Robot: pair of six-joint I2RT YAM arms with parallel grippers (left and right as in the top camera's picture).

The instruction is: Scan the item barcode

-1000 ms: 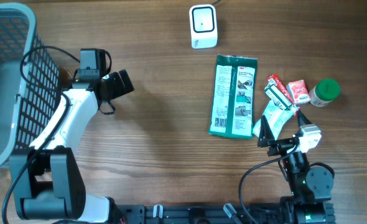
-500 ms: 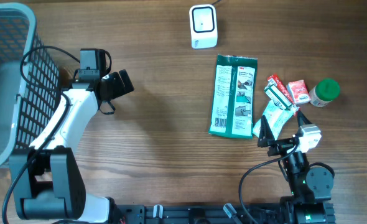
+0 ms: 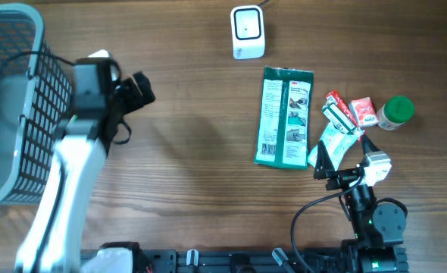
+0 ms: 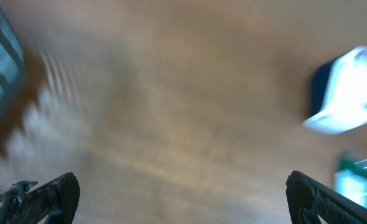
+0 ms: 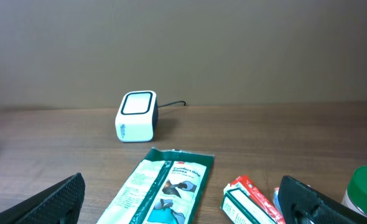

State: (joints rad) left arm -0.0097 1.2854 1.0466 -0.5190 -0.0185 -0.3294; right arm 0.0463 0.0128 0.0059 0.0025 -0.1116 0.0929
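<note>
here the left end effector (image 4: 183, 194) gapes wide.

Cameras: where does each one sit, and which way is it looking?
Overhead: above the table, looking down at left arm, right arm, basket, scanner, green packet.
Left wrist: on the left arm, facing across the table toward the scanner; left fingertips show.
Right wrist: low, facing the scanner; right fingertips show.
All share the scanner.

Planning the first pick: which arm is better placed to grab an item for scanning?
Right. The right gripper, open, sits beside the green packet and small cartons; the left gripper, also open, is across the table by the basket.
</note>
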